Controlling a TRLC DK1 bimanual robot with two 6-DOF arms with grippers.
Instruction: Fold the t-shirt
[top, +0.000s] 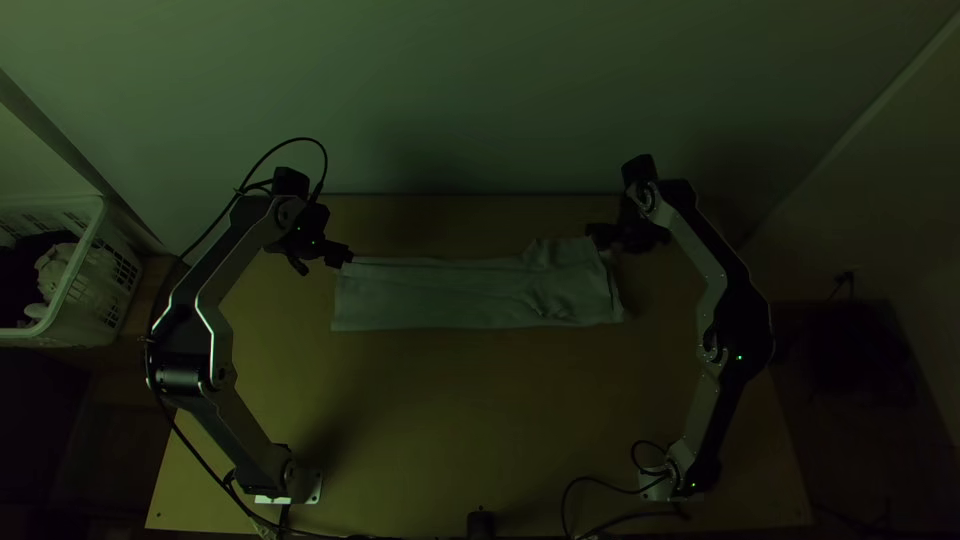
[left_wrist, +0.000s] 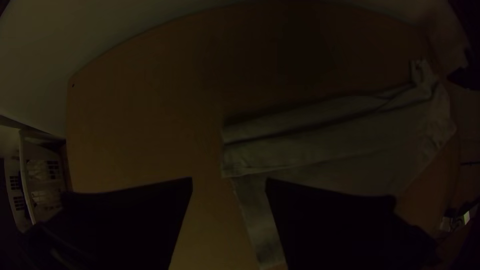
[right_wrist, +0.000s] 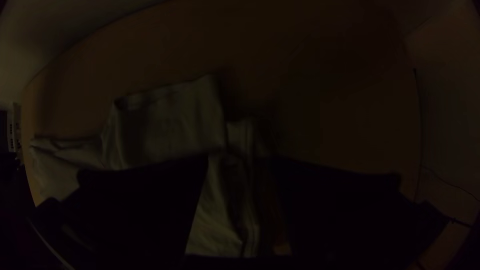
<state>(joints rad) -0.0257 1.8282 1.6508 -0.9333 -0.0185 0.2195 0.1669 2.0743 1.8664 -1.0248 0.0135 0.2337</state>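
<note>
A light wooden table (top: 480, 420) is crossed by the pale, soft t-shirt (top: 440, 290), folded into a long band, flatter toward the left arm (top: 190, 330) and rumpled toward the right arm (top: 740, 320). Both jointed arms are bent inward over its ends. The left gripper (top: 327, 265) is spread wide at one corner, with nothing gripped; the right gripper (top: 619, 246) is also parted widely, apparently empty, above the creased end. Parts of the cloth are covered by black fingers (right_wrist: 150, 210) in the right wrist view.
</note>
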